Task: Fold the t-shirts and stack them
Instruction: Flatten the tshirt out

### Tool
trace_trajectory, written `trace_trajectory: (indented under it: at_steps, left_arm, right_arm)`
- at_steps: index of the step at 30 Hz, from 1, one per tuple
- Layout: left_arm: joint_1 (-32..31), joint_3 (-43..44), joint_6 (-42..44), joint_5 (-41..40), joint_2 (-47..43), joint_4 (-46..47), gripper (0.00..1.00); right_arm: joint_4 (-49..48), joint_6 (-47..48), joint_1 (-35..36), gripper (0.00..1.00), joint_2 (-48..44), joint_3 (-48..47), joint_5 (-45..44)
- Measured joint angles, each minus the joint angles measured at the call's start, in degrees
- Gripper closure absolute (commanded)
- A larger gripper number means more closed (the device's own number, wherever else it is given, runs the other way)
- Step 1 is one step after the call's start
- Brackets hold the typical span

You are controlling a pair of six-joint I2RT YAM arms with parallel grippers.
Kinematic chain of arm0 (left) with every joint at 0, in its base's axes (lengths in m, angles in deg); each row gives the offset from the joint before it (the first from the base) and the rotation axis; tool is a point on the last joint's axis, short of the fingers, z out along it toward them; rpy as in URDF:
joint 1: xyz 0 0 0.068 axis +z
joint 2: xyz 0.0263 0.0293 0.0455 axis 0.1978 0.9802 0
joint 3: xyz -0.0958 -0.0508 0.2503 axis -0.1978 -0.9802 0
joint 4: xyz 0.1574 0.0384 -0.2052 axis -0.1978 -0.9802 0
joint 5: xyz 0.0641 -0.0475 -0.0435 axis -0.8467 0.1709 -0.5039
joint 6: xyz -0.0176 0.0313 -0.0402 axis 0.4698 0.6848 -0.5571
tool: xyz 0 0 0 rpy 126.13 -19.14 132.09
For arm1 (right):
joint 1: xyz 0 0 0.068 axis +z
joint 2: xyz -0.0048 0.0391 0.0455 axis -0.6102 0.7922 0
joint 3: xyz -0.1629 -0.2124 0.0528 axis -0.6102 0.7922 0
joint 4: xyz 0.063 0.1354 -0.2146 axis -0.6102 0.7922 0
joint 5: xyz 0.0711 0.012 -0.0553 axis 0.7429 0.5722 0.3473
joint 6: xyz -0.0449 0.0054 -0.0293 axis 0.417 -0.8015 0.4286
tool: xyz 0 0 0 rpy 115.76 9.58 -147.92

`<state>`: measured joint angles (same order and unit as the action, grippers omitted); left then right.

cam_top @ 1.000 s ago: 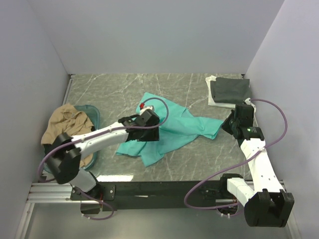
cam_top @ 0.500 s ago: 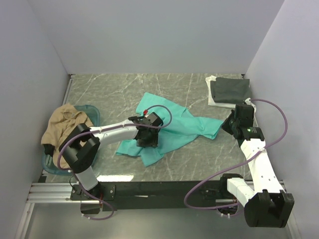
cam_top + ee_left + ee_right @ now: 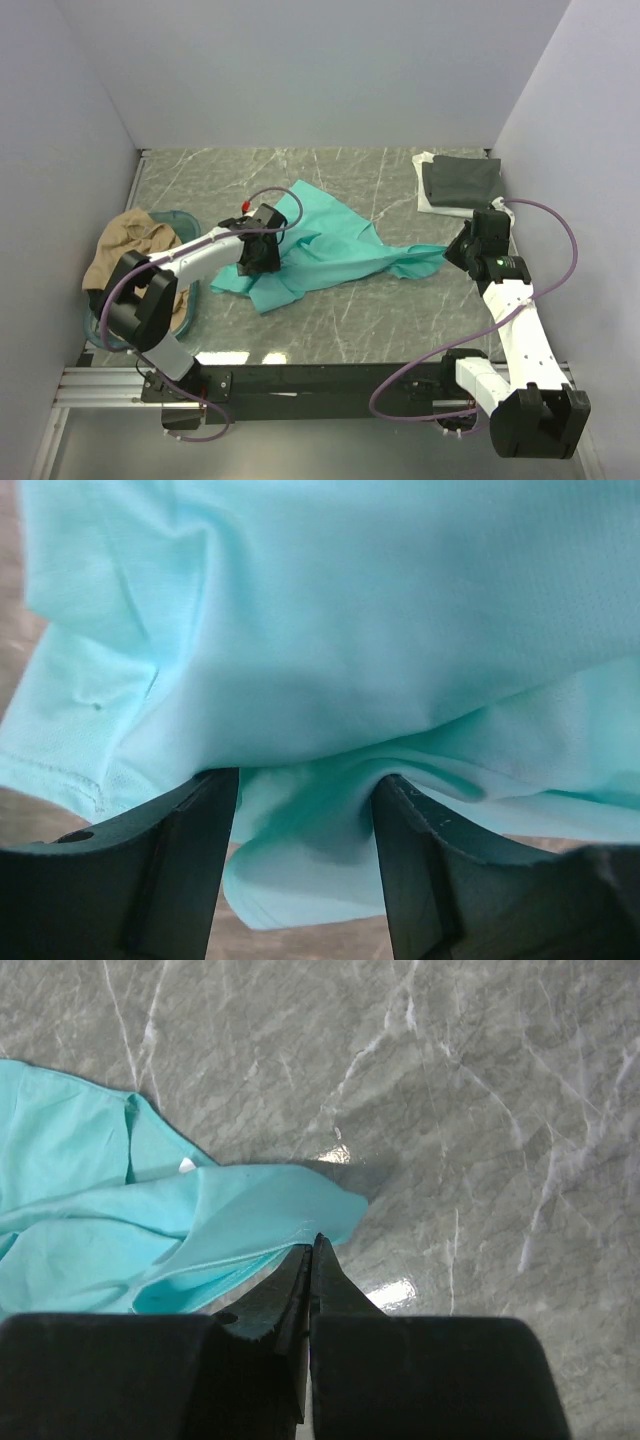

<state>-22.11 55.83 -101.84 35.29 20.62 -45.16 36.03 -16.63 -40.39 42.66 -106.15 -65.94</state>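
Observation:
The teal-green t-shirt (image 3: 330, 250) lies crumpled across the middle of the table, pulled to a taut point at its right end. My left gripper (image 3: 257, 253) is at its left part. In the left wrist view the shirt (image 3: 330, 610) lies under my left gripper (image 3: 305, 785), with a fold bunched between the fingers (image 3: 190, 860). My right gripper (image 3: 456, 250) is shut, and its tips (image 3: 312, 1245) pinch the hem of the shirt's right corner (image 3: 270, 1210). The tan t-shirt (image 3: 128, 255) lies in the basket. The dark grey t-shirt (image 3: 462, 180) lies folded on the white one (image 3: 428, 200).
A teal translucent basket (image 3: 190, 228) stands at the left edge by the wall. The folded stack sits in the back right corner. Grey walls close in the marble table (image 3: 230, 180) on three sides.
My left gripper has moved left and dragged the teal shirt's left part with it, stretching the shirt. The right arm has stayed in place.

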Motion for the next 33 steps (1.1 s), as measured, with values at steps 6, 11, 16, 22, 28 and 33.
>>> trace_trajectory:
  at_steps: [6,11,16,22,28,33]
  left_arm:
    - [2.08,0.92,3.19,-1.97,-1.20,-0.02,0.39]
    - [2.91,0.87,5.18,-1.88,-1.31,0.46,0.39]
    - [3.34,-0.66,5.95,-1.16,-3.15,1.70,0.40]
    - [3.45,-4.59,6.16,1.01,-10.27,3.76,0.38]
    - [3.45,-7.50,6.32,3.52,-14.58,5.62,0.41]
    - [3.45,-7.96,5.84,4.17,-10.95,5.81,0.41]
  right_arm:
    - [0.28,0.00,0.00,1.00,-0.07,0.09,-0.35]
    - [0.57,-0.04,0.00,1.00,-0.07,0.85,-0.85]
    - [0.90,-0.04,0.00,1.00,-0.07,1.01,-1.92]
    - [1.11,-0.04,0.00,1.00,0.04,1.01,-2.84]
    - [1.09,-0.07,0.00,1.00,0.20,1.01,-2.91]
    - [1.11,-0.04,0.00,1.00,0.44,1.01,-3.04]
